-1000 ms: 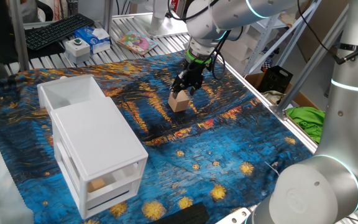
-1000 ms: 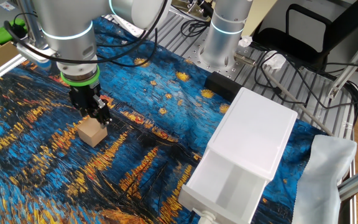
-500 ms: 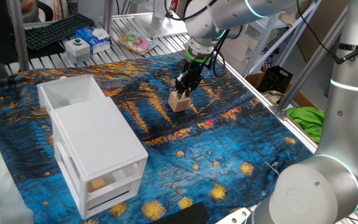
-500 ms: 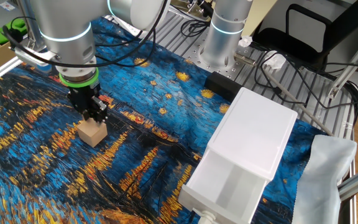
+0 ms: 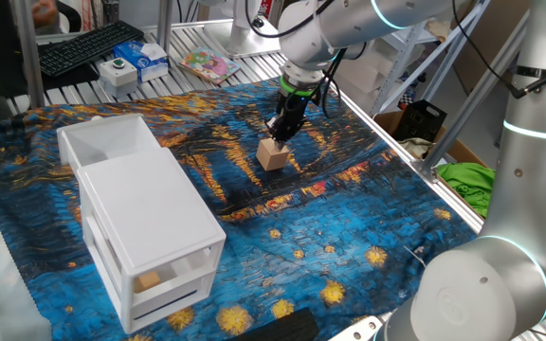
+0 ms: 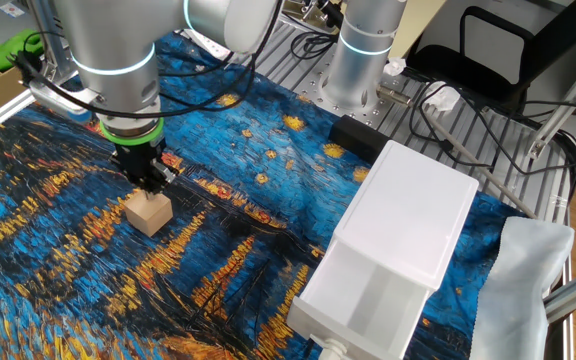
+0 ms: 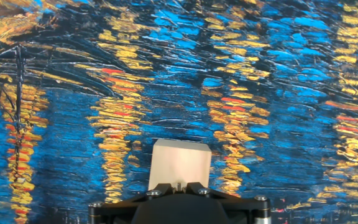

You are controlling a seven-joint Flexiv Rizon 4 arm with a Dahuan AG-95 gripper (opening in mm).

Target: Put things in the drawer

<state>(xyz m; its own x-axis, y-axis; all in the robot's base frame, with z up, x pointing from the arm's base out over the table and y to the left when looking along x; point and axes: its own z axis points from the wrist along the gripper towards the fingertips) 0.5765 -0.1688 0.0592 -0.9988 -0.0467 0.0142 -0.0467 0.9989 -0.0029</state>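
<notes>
A light-tan wooden cube (image 5: pixel 272 154) sits on the blue-and-yellow painted cloth; it also shows in the other fixed view (image 6: pixel 148 212) and in the hand view (image 7: pixel 179 164). My gripper (image 5: pixel 280 132) hangs just above the cube's top, fingers drawn together with nothing between them; it shows in the other fixed view (image 6: pixel 153 180) and at the bottom of the hand view (image 7: pixel 178 185). The white cabinet's top drawer (image 5: pixel 112 144) is pulled out, open and empty; its inside also shows in the other fixed view (image 6: pixel 363 295).
The white cabinet (image 5: pixel 159 223) stands at the left; a tan block (image 5: pixel 147 279) lies behind a see-through lower drawer front. A keyboard (image 5: pixel 88 45) and boxes lie at the back. A black box (image 6: pixel 360 135) sits near the arm base.
The fingers have drawn together above the cube and the hand has lowered slightly. The cube has not moved.
</notes>
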